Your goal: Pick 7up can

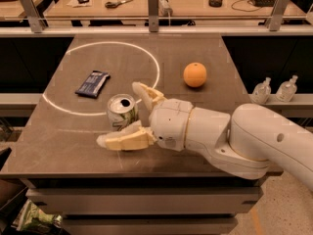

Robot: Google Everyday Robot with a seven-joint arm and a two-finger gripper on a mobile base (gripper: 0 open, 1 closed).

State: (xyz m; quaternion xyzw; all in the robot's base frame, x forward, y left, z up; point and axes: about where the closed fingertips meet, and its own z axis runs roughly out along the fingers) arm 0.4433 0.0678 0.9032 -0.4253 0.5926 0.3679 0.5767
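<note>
The 7up can [122, 111] stands upright on the dark table [63, 146], near its front left, showing its silver top and a green mark on its side. My gripper [128, 116] reaches in from the right on a thick white arm. It is open: one cream finger [146, 94] lies behind the can's right side, the other [124, 140] lies low in front of it. The can sits between them, and I see no squeeze on it.
An orange fruit [195, 75] rests at the table's right middle. A flat dark-blue snack wrapper [92, 83] lies left, inside a white circle [155, 62] drawn on the table. Two small bottles [277, 89] stand on a ledge to the right. A desk runs behind.
</note>
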